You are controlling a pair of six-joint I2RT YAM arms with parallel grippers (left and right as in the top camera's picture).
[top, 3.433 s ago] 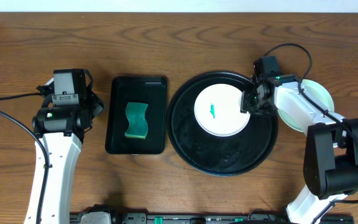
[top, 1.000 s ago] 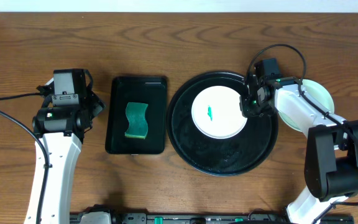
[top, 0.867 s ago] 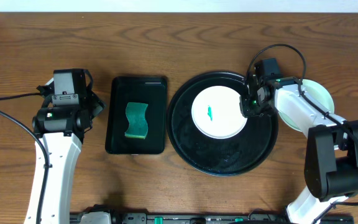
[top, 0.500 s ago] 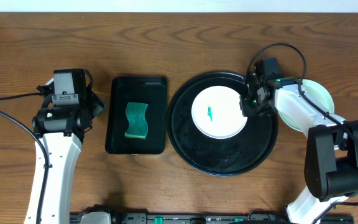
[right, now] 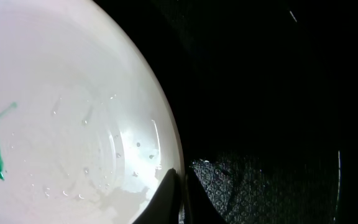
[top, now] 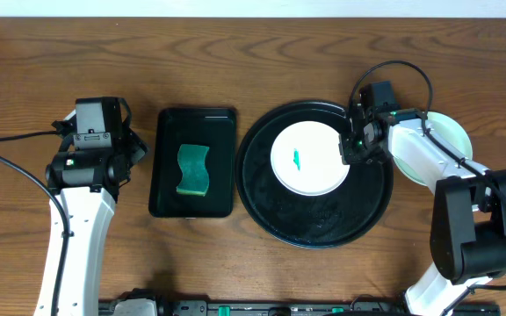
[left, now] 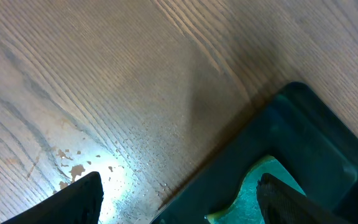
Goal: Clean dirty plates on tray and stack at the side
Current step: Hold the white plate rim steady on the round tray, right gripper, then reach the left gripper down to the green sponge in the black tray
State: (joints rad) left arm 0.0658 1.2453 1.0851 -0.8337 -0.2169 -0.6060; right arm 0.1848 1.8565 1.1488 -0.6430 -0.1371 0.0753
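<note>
A plate [top: 316, 180] is set in the round tray [top: 323, 221]; leftward, a sponge [top: 193, 170] is laid in a rectangular tray [top: 167, 191]; rightward, another plate [top: 456, 132].

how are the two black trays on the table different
The round tray is a circle; the rectangular tray has straight sides and rounded corners. The round tray is wider than the rectangular tray. The round tray holds a white plate with a green smear; the rectangular tray holds a green sponge. Both are black with raised rims.
</note>
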